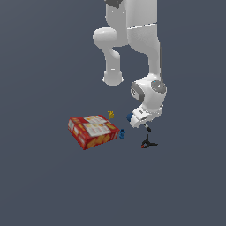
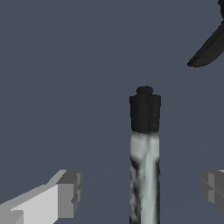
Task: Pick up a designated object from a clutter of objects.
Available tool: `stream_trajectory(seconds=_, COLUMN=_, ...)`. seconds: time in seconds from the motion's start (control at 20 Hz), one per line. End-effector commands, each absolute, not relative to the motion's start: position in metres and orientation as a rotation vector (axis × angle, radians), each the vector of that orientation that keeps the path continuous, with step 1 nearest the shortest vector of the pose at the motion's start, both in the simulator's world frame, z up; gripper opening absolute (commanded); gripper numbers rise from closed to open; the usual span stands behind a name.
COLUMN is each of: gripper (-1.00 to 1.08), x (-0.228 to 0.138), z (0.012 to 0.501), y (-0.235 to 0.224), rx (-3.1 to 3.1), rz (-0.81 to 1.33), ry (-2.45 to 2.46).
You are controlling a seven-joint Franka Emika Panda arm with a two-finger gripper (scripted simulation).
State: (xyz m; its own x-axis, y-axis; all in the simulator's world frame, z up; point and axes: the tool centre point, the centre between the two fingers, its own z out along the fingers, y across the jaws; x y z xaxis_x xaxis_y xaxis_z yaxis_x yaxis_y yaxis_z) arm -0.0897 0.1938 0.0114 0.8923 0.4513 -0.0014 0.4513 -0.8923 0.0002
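The white stick with a black end (image 2: 144,162) lies on the grey floor between my fingers in the wrist view. My gripper (image 2: 140,190) is open; the left finger pad (image 2: 68,192) and the right finger pad (image 2: 213,188) stand apart from the stick on either side. In the exterior view my gripper (image 1: 146,125) is low over the floor, and only the stick's black end (image 1: 148,129) shows under it. The black clamp (image 1: 148,143) with a red tip lies just beyond; one of its arms shows in the wrist view (image 2: 209,48).
The flat red cracker box (image 1: 93,130) lies to the exterior view's left. A small blue piece (image 1: 122,133) sits by its corner, a tiny yellow piece (image 1: 111,114) behind it, and the blue ball (image 1: 129,117) right beside my hand.
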Motion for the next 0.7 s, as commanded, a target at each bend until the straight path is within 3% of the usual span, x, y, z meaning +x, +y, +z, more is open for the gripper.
stream_trajectory(seconds=0.0, gripper=-1.00, x=-0.0893, z=0.0102, y=0.1939, rx=3.055, rz=0.000, ry=0.729)
stream_trajectory(seconds=0.65, gripper=-1.00, x=-0.0889, z=0.0122, y=0.1918, rx=3.055, rz=0.000, ry=0.729)
